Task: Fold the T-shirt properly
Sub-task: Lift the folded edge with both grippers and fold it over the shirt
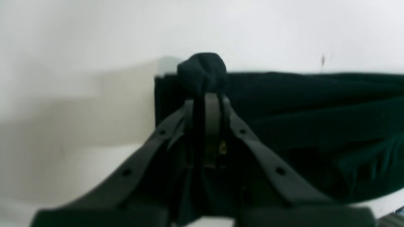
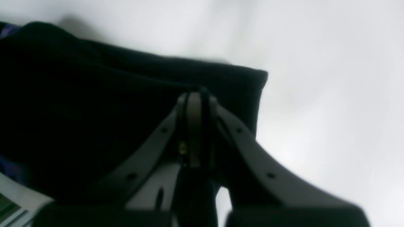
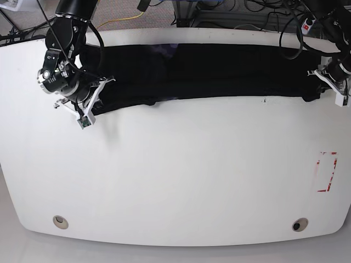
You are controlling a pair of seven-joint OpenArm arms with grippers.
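Observation:
The black T-shirt (image 3: 208, 71) lies stretched as a long folded band across the far half of the white table (image 3: 175, 181). A purplish print patch (image 3: 164, 49) shows near its far edge. My left gripper (image 1: 206, 94) is shut on a bunched corner of the T-shirt (image 1: 315, 104) at the band's right end in the base view (image 3: 313, 87). My right gripper (image 2: 197, 94) is shut on the T-shirt (image 2: 94, 110) near its other corner, at the band's left end in the base view (image 3: 97, 101).
A red-outlined rectangle mark (image 3: 327, 171) is on the table at the right. Two round holes (image 3: 60, 221) (image 3: 299, 224) sit near the front edge. Cables (image 3: 263, 11) run behind the table's far edge.

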